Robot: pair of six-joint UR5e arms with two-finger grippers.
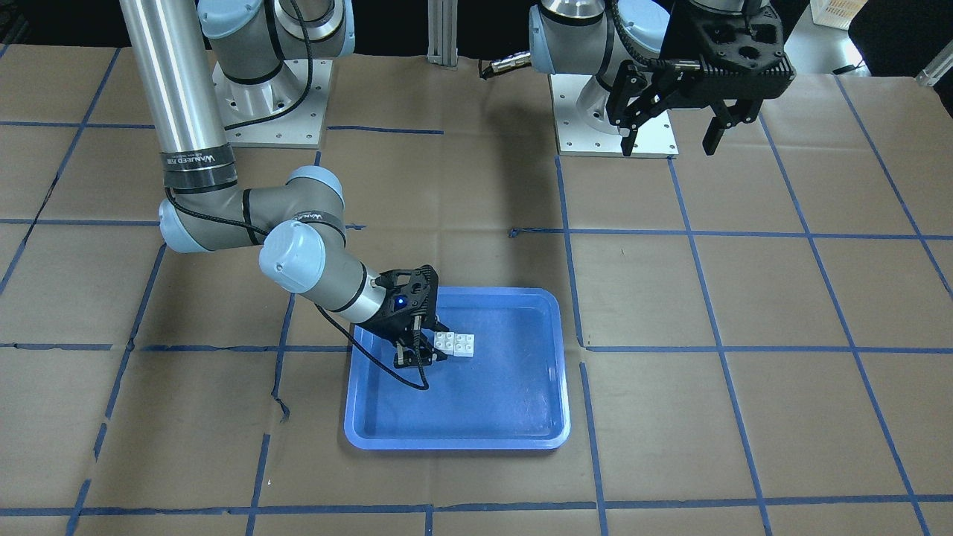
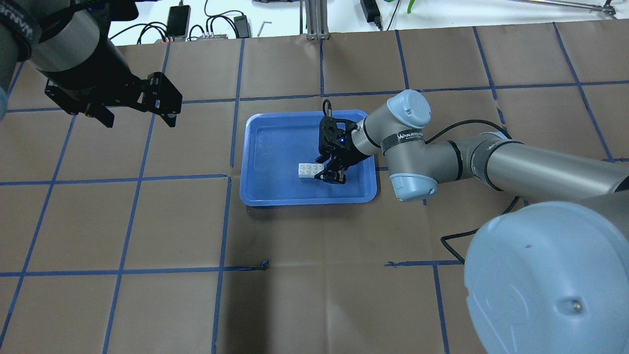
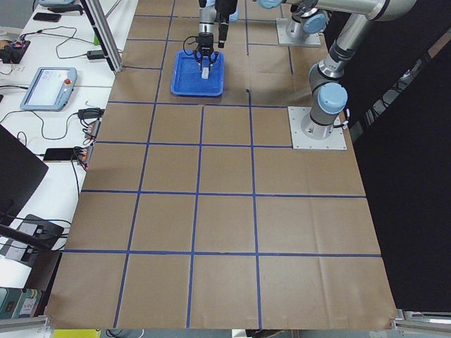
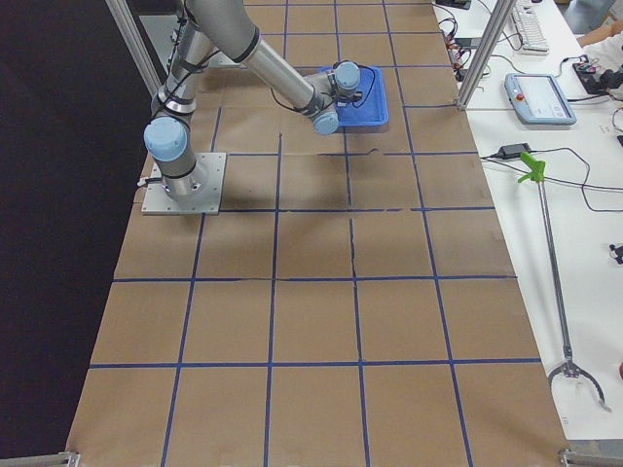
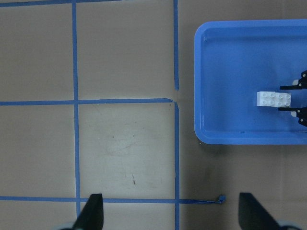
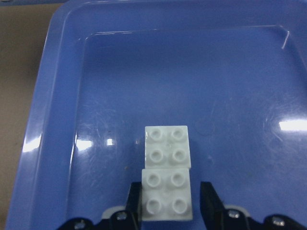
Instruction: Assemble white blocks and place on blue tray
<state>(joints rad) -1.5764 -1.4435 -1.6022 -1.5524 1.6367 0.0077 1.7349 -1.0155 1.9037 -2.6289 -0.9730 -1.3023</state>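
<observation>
The two white blocks (image 1: 455,344) lie end to end, studs up, on the floor of the blue tray (image 1: 454,443). I cannot tell whether they are joined. My right gripper (image 1: 421,356) is low in the tray, its fingers on either side of the nearer block (image 6: 167,194), with a thin gap at one finger. The jaws look slightly open. The blocks also show in the overhead view (image 2: 310,170) beside the right gripper (image 2: 332,176). My left gripper (image 2: 140,115) is open and empty, held high and far from the tray (image 2: 260,147).
The table is covered in brown paper with a blue tape grid. The two arm bases (image 1: 614,112) stand at the robot's edge. The left wrist view shows the tray (image 5: 230,62) at the right and bare paper below the left gripper (image 5: 171,215).
</observation>
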